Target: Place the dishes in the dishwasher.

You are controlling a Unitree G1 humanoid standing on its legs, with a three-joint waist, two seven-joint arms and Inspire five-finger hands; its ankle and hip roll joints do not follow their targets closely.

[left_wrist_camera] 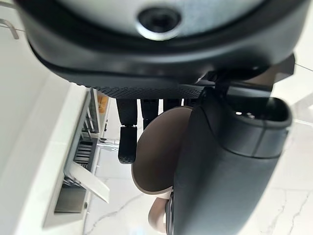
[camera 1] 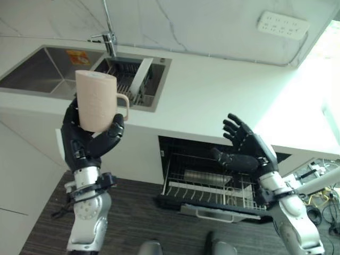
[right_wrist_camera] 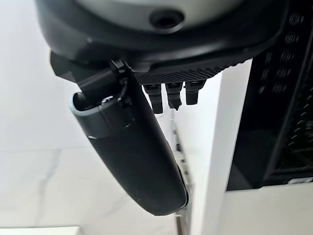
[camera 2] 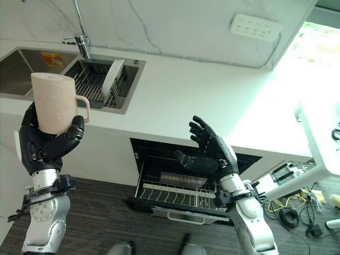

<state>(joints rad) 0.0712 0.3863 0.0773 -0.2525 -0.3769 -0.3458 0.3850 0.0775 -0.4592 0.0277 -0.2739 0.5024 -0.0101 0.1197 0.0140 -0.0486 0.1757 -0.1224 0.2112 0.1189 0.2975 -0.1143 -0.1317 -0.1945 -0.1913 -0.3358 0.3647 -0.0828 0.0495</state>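
My left hand [camera 1: 90,139] holds a tall pale-pink mug [camera 1: 95,100] upside down in front of the counter, fingers and thumb curled round its lower body; the mug's handle points right. The mug's open mouth shows past the fingers in the left wrist view. My right hand [camera 1: 244,150] hovers open and empty above the dishwasher's pulled-out lower rack [camera 1: 204,188]. A white plate [camera 1: 141,76] stands on edge in a wire drainer [camera 1: 123,79] inside the right sink basin.
A white counter [camera 1: 212,95] runs across, with a steel double sink [camera 1: 48,69] and tap [camera 1: 109,40] at the left. A wall socket strip [camera 1: 282,24] sits at the upper right. A metal item [camera 1: 204,178] lies in the rack. Dark wood floor [camera 1: 133,223] lies below.
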